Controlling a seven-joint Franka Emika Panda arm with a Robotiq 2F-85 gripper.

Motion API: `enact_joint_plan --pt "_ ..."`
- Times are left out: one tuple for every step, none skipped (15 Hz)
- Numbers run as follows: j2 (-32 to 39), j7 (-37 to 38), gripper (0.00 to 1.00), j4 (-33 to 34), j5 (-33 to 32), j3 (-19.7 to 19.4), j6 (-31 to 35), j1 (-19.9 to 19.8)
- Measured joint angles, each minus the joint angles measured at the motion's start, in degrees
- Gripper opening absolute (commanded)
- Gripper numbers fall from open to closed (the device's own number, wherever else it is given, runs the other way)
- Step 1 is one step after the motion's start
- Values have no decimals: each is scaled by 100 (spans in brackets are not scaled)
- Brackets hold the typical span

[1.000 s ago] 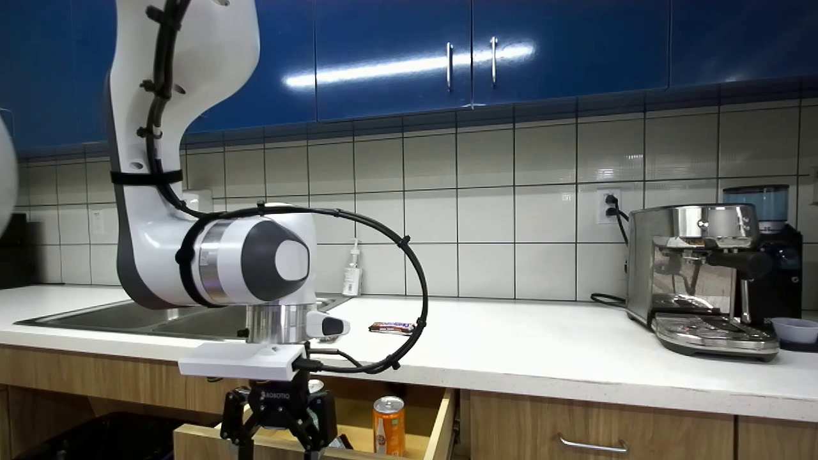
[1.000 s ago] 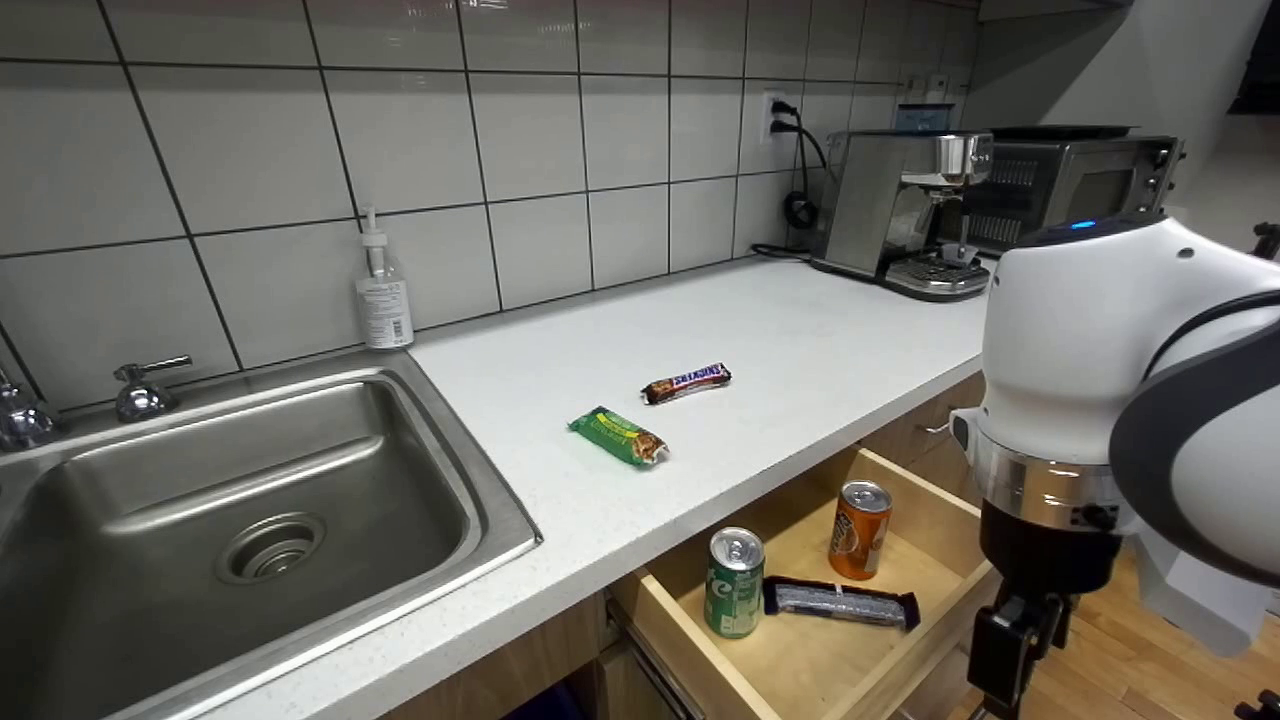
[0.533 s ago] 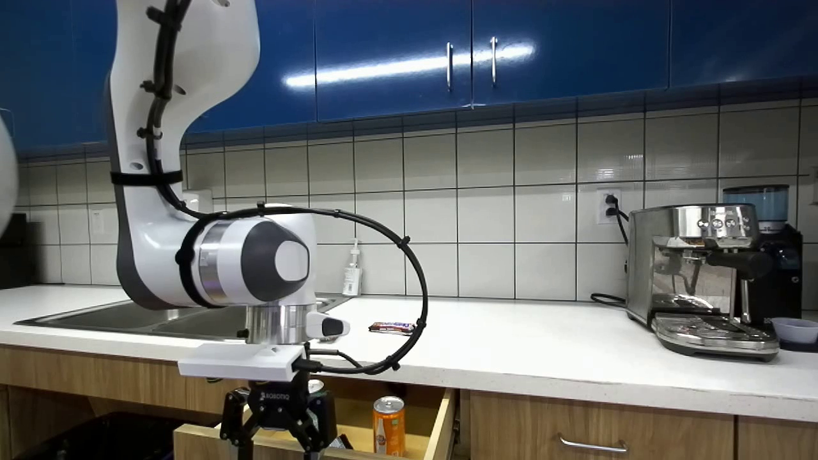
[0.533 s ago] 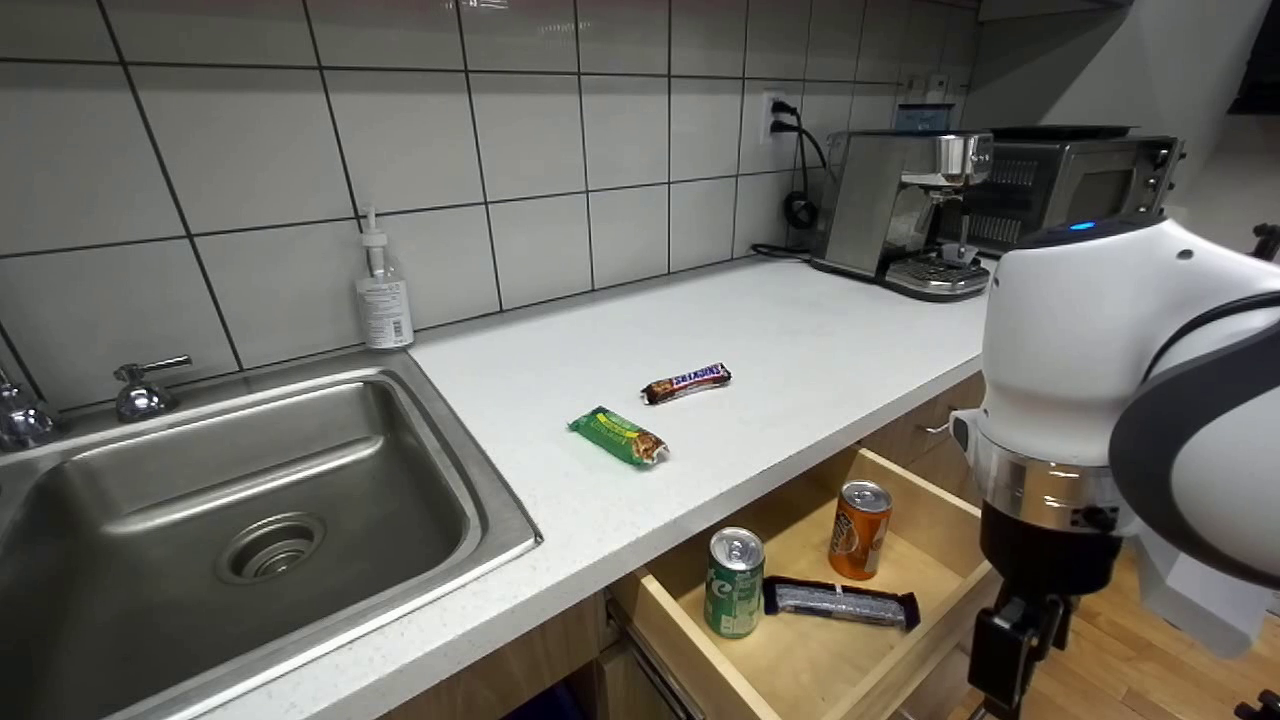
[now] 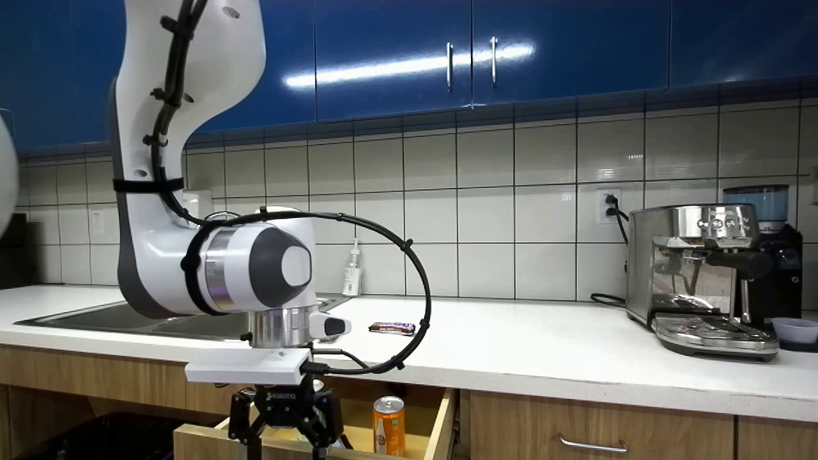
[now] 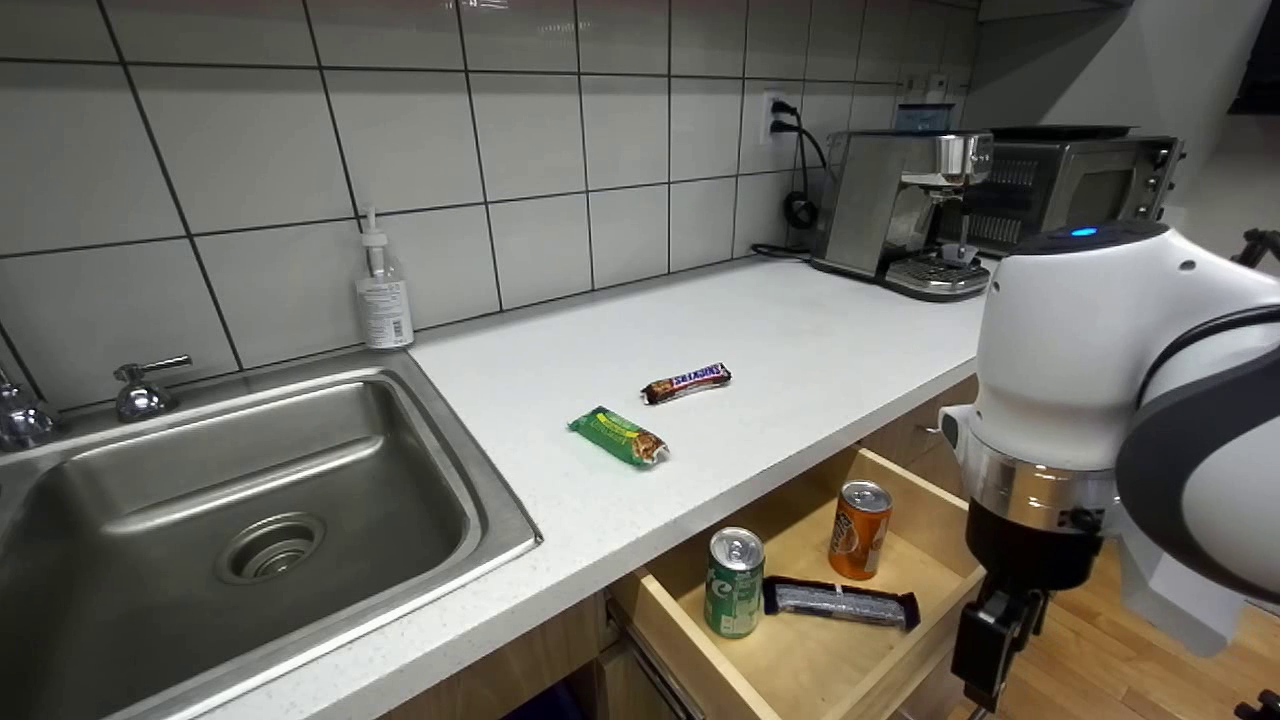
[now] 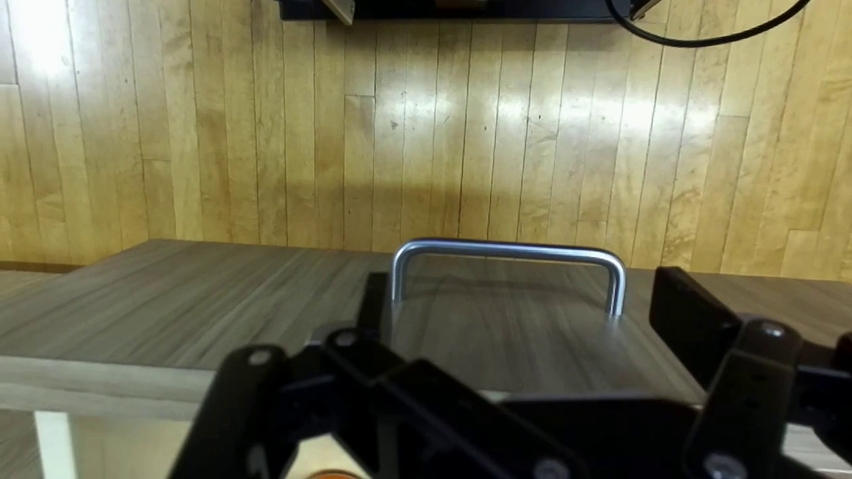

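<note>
My gripper (image 7: 524,293) is open and empty, pointing down by the front of an open wooden drawer (image 6: 800,680). In the wrist view the drawer's metal bar handle (image 7: 509,249) appears between the two spread fingers; I see no contact. The gripper also shows in both exterior views (image 5: 286,447) (image 6: 985,650), in front of the drawer (image 5: 204,442). Inside the drawer stand a green can (image 6: 735,585) and an orange can (image 6: 860,530). A black-ended packet (image 6: 840,602) lies beside them. The orange can also shows in an exterior view (image 5: 389,427).
On the white counter (image 6: 560,520) lie a green-wrapped bar (image 6: 615,435) and a Snickers bar (image 6: 688,383). A sink (image 6: 400,400) with a soap bottle (image 6: 385,300) is at one end, a coffee machine (image 5: 703,281) at the other. A cable loop (image 5: 425,300) sticks out from the arm.
The arm and open gripper have shifted slightly along the drawer front, a little right and lower in an exterior view. The drawer and the things in it have not moved.
</note>
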Motion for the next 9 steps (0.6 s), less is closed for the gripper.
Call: enact_joint_plan --pt "27 57 100 12 -125 -40 86 7" --pt "57 112 100 24 -237 -87 173 22" --pt "82 155 100 41 -336 -137 246 42" --pt "108 189 100 57 -402 -181 295 62" --pt "138 220 100 66 -443 -220 342 87" --pt "171 231 100 83 -460 -248 385 109" --pt "209 232 100 103 -462 -272 428 128" --pt "250 232 100 127 -462 -286 472 140" --pt "290 232 100 151 -462 -289 515 141"
